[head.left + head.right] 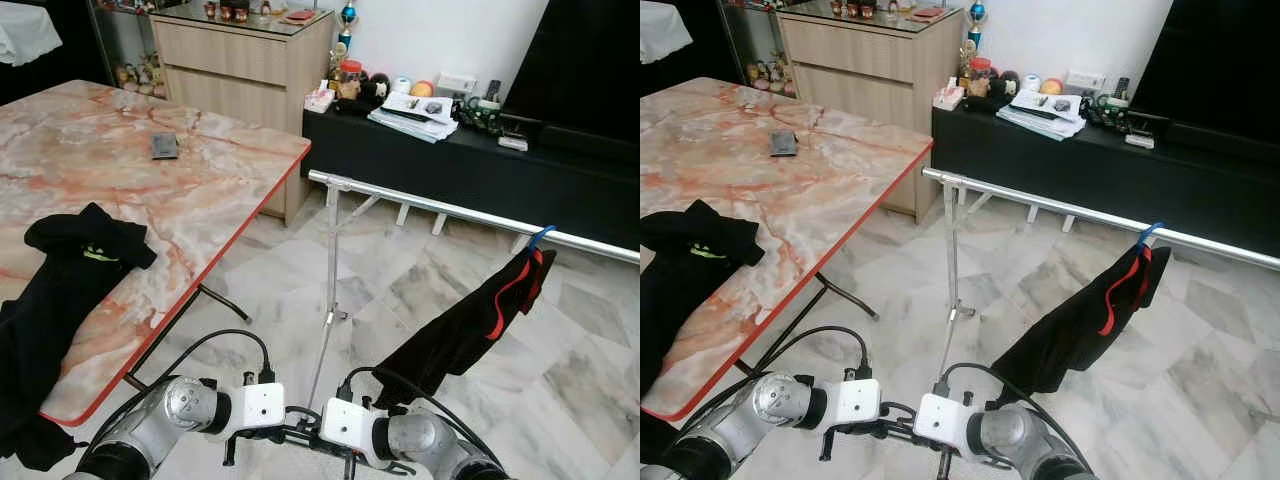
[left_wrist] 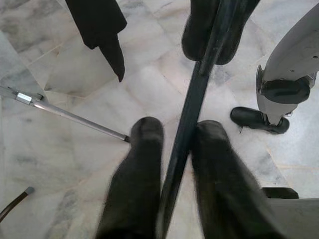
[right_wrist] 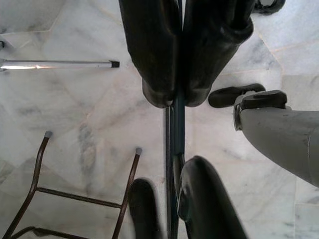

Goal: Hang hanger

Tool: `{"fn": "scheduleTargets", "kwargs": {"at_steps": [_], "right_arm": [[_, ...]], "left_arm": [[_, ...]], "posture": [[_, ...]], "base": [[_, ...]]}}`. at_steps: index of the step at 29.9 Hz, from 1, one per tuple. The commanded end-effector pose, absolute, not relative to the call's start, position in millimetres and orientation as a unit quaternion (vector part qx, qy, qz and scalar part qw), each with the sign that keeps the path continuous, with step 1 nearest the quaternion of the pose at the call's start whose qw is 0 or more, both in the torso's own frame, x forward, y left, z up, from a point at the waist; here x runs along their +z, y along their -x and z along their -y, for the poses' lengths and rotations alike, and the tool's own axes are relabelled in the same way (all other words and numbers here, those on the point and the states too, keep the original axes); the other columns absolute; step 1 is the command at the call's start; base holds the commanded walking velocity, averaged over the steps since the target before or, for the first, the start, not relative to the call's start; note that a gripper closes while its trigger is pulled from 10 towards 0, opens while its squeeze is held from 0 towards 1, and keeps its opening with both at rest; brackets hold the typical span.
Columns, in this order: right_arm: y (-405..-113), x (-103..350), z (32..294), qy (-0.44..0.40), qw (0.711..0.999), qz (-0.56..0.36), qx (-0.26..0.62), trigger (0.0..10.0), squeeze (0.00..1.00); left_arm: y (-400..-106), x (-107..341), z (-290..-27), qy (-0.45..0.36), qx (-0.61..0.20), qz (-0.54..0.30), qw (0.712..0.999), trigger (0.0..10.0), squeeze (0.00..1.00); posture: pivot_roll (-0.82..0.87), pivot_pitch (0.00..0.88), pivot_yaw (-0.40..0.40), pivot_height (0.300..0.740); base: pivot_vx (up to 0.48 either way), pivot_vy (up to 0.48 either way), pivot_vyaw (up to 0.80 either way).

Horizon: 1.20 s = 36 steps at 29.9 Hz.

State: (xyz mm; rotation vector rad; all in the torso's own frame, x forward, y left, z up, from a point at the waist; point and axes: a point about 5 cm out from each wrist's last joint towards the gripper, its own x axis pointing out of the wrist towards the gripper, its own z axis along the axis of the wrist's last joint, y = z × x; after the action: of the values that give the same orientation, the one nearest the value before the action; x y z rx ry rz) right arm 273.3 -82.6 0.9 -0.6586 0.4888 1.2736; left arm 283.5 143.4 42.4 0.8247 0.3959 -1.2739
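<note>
Hanger (image 2: pixel 187 124) bar spans left claw (image 2: pixel 177 137) to right claw (image 3: pixel 174 97).

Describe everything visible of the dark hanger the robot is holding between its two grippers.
The hanger shows as a thin, dark, straight bar, material unclear. It is held low over the marble floor, level between the two wrists. The left gripper has its jaws open around the bar, and the right gripper pinches it. Its hook cannot be made out.
</note>
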Motion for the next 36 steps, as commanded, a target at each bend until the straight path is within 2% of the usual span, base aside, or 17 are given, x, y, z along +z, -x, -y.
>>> {"fn": "scheduleTargets", "kwargs": {"at_steps": [1,6,11,14,16,17,18,19,20,21,24,28,30,34,35,36], "right_arm": [[-262,-11,93,0.306,0.702,-0.260,0.588,0.0,0.00],[-258,-18,105,0.319,0.693,-0.286,0.580,0.0,0.00],[-249,-27,129,0.319,0.687,-0.327,0.565,0.0,0.00],[-246,-31,141,0.321,0.692,-0.346,0.547,0.0,0.00],[-246,-32,150,0.316,0.708,-0.361,0.518,0.0,0.00],[-248,-34,157,0.314,0.727,-0.375,0.483,0.0,0.00],[-249,-35,159,0.312,0.734,-0.380,0.468,0.0,0.00],[-251,-34,161,0.294,0.759,-0.382,0.438,0.0,0.00],[-252,-34,162,0.280,0.775,-0.383,0.418,0.0,0.00],[-256,-34,163,0.246,0.805,-0.385,0.378,0.0,0.00],[-258,-35,166,0.166,0.858,-0.392,0.289,0.0,0.00],[-255,-39,166,0.114,0.879,-0.399,0.236,0.0,0.00],[-254,-41,169,0.115,0.887,-0.399,0.203,0.0,0.00],[-258,-39,173,0.080,0.911,-0.381,0.135,0.0,0.00],[-258,-39,173,0.080,0.911,-0.381,0.135,0.0,0.00],[-259,-37,174,0.076,0.917,-0.372,0.124,0.0,0.00]], "left_arm": [[-289,52,-146,-0.368,-0.570,-0.163,0.716,10.0,1.00],[-288,54,-149,-0.365,-0.572,-0.164,0.716,10.0,1.00],[-285,54,-155,-0.363,-0.579,-0.170,0.710,10.0,1.00],[-282,52,-157,-0.369,-0.581,-0.174,0.704,10.0,1.00],[-282,50,-160,-0.371,-0.573,-0.182,0.707,10.0,1.00],[-282,48,-163,-0.371,-0.562,-0.190,0.715,10.0,0.20],[-282,47,-164,-0.370,-0.556,-0.194,0.719,10.0,0.20],[-281,44,-166,-0.365,-0.544,-0.197,0.730,10.0,0.00],[-281,42,-167,-0.361,-0.535,-0.199,0.737,10.0,0.00],[-281,37,-169,-0.355,-0.512,-0.200,0.756,10.0,0.00],[-273,18,-177,-0.322,-0.455,-0.225,0.799,10.0,0.00],[-257,-6,-184,-0.276,-0.392,-0.263,0.837,10.0,0.00],[-250,-17,-190,-0.203,-0.330,-0.288,0.876,10.0,0.00],[-237,-32,-209,-0.181,-0.205,-0.314,0.909,10.0,0.00],[-237,-32,-209,-0.181,-0.205,-0.314,0.909,10.0,0.00],[-234,-35,-218,-0.167,-0.155,-0.323,0.918,10.0,0.00]], "posture": [[0.22,0.051,-0.105,0.740],[0.22,0.051,-0.106,0.740],[0.21,0.052,-0.104,0.740],[0.21,0.053,-0.102,0.740],[0.21,0.053,-0.102,0.740],[0.21,0.052,-0.100,0.740],[0.21,0.052,-0.100,0.740],[0.20,0.050,-0.099,0.740],[0.20,0.050,-0.099,0.740],[0.20,0.049,-0.096,0.740],[0.19,0.048,-0.092,0.740],[0.18,0.047,-0.085,0.740],[0.18,0.045,-0.082,0.740],[0.14,0.043,-0.073,0.740],[0.14,0.043,-0.073,0.740],[0.15,0.043,-0.073,0.740]], "base": [[0.000,0.000,0.00],[0.000,0.000,0.00],[0.000,0.000,0.00],[0.000,0.000,0.00],[0.000,0.000,0.00],[0.000,0.000,0.00],[0.000,0.000,0.00],[0.000,0.000,0.00],[0.000,0.000,0.00],[0.000,0.000,0.00],[0.000,0.000,0.00],[0.000,0.000,0.00],[0.000,0.000,0.00],[0.000,0.000,0.00],[0.000,0.000,0.00],[0.000,0.000,0.00]]}}
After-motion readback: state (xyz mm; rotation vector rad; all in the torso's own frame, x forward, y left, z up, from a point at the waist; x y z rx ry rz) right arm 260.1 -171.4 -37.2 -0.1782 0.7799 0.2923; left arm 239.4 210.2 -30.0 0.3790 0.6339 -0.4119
